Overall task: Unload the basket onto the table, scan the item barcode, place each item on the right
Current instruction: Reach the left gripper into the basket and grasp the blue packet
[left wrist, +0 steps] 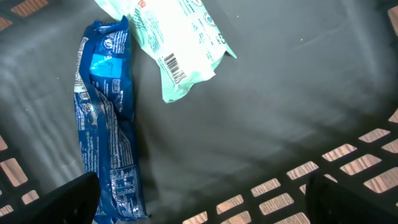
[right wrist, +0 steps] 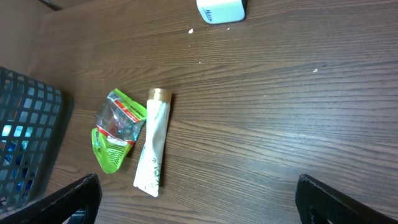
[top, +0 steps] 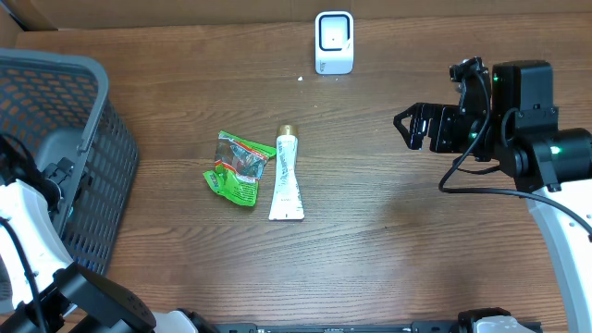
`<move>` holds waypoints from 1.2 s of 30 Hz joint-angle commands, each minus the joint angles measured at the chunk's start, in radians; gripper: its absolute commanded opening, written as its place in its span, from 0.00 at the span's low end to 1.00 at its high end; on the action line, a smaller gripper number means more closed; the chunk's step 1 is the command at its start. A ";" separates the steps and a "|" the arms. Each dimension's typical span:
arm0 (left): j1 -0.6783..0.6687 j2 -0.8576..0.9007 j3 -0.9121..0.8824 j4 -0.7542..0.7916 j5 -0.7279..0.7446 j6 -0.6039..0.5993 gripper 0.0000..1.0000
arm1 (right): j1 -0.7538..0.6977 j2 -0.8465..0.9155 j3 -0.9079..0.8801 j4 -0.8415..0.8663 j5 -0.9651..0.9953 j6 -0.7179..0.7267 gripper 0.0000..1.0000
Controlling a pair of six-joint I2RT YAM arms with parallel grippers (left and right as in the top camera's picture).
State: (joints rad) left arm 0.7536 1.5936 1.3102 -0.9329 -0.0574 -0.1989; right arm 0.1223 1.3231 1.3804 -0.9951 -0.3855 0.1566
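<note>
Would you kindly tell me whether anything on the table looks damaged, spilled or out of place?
The green packet beside the white tube is badly crumpled and twisted, unlike the tube, which lies flat. A small white speck sits on the table near the barcode scanner. Nothing else stands out.
</note>
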 commanded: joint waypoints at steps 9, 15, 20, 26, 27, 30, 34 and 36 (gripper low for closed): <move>-0.007 -0.005 0.256 -0.090 0.097 -0.120 0.95 | 0.001 -0.002 0.028 0.005 -0.002 0.000 1.00; -0.008 -0.005 0.303 -0.132 0.078 -0.123 0.96 | 0.001 -0.002 0.028 0.010 -0.002 0.000 1.00; -0.008 -0.002 0.265 -0.141 0.065 -0.119 0.96 | 0.001 -0.002 0.028 0.012 -0.002 0.000 1.00; -0.006 0.017 0.204 -0.103 -0.042 -0.118 0.98 | 0.001 -0.002 0.028 0.001 -0.002 0.000 1.00; -0.006 0.023 0.194 -0.098 -0.047 -0.115 0.99 | 0.001 -0.002 0.028 0.001 -0.002 0.000 1.00; -0.006 0.051 0.169 -0.086 -0.046 -0.091 1.00 | 0.001 -0.002 0.028 0.001 -0.002 0.000 1.00; -0.006 0.097 0.153 -0.089 -0.046 -0.063 1.00 | 0.001 -0.002 0.028 0.003 -0.002 0.000 1.00; -0.002 0.114 0.140 -0.089 -0.037 -0.071 0.99 | 0.001 -0.002 0.028 0.005 -0.002 0.000 1.00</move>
State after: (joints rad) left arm 0.7525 1.6756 1.4727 -1.0245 -0.0864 -0.2882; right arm 0.1223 1.3231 1.3804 -0.9955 -0.3851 0.1574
